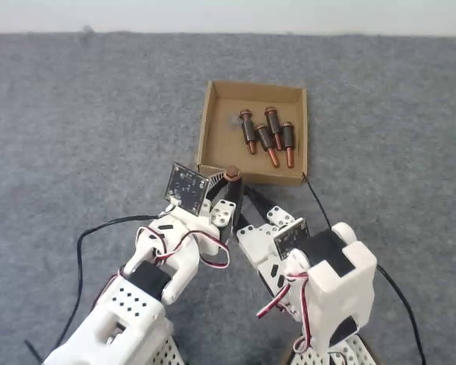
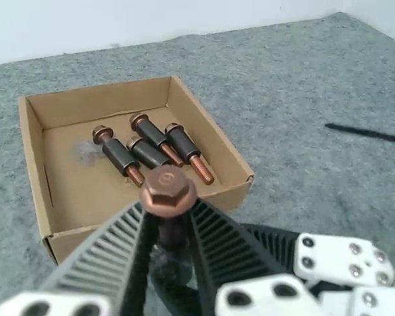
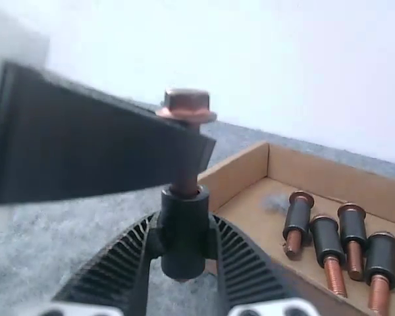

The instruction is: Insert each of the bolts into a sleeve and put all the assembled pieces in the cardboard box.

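Nearest in: right tool pressed tight onto a black sleeve, sleeve held upright; directly above it, left tool pinching a copper bolt by the shank, just under the hex head; bolt's lower end entered in the sleeve's mouth (how deep, cannot tell); just beyond the two tools, a cardboard box, open-topped, flat on the grey worktop; inside the box, farther ahead of the tools, four assembled pieces lying side by side, heads pointing away from the tools, bare copper tips toward them.
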You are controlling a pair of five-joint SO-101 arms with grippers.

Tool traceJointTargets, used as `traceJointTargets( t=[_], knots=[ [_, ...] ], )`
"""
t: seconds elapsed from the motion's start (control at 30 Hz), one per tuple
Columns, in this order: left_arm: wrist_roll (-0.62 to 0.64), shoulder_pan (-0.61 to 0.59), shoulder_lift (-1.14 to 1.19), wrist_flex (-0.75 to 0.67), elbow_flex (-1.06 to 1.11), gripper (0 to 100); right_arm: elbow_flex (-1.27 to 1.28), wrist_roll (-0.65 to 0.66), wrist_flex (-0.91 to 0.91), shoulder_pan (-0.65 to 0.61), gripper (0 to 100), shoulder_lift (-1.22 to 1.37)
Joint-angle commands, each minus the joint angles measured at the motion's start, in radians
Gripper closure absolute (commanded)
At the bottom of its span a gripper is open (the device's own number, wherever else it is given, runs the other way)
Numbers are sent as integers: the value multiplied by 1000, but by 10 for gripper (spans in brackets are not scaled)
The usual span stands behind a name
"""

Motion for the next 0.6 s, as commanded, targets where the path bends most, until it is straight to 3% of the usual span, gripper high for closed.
traceJointTargets(
  t=[0.0,0.17,0.4,0.57],
  knots=[
    [-9,-9,-14,-11,-15,989,2,-11,-33,48,991,-68],
    [-8,-9,-14,-11,7,984,2,-11,-31,48,991,-68],
    [60,-9,-14,-9,12,810,2,-11,-31,48,991,-68],
    [71,-9,-23,-9,12,804,2,-11,-31,50,991,-68]
  ],
)
